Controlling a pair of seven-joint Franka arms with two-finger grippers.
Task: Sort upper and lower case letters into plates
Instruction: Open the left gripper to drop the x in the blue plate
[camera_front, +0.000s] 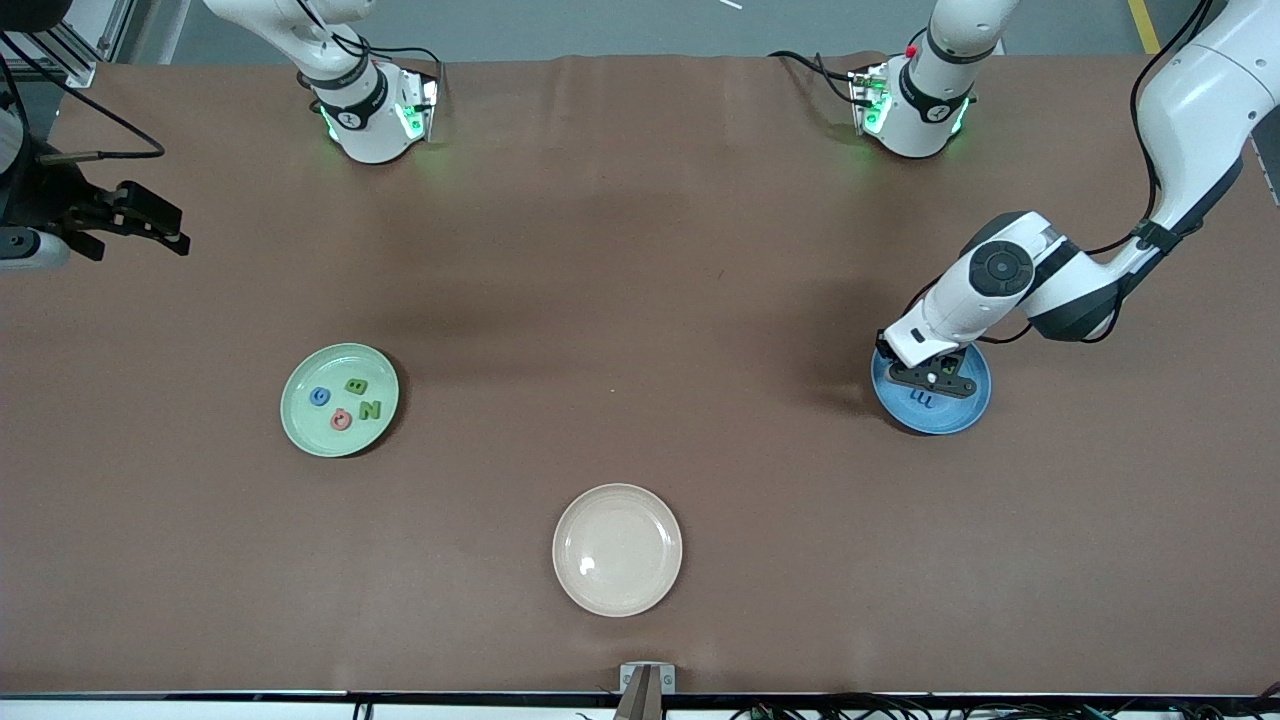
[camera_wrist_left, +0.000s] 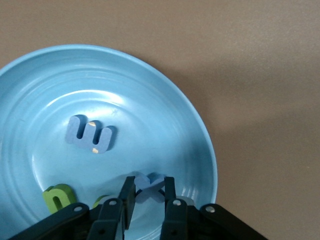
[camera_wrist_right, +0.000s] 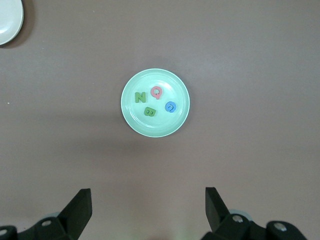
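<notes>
- Left claw (camera_wrist_left: 149, 192) down in blue plate (camera_wrist_left: 165, 115), pinched tight on pale-blue x (camera_wrist_left: 149, 186); blue m (camera_wrist_left: 90, 135), green n (camera_wrist_left: 57, 196) beside it.
- Right claw (camera_wrist_right: 147, 210) waits, spread wide, nothing held, high over bench (camera_wrist_right: 260, 65); green plate (camera_wrist_right: 131, 117) w/ N, Q, B, G below it.

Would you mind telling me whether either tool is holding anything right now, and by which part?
The left tool, low over the blue plate, is shut on a pale blue letter x, pinched across its middle. The right tool waits open, holding nothing.
</notes>
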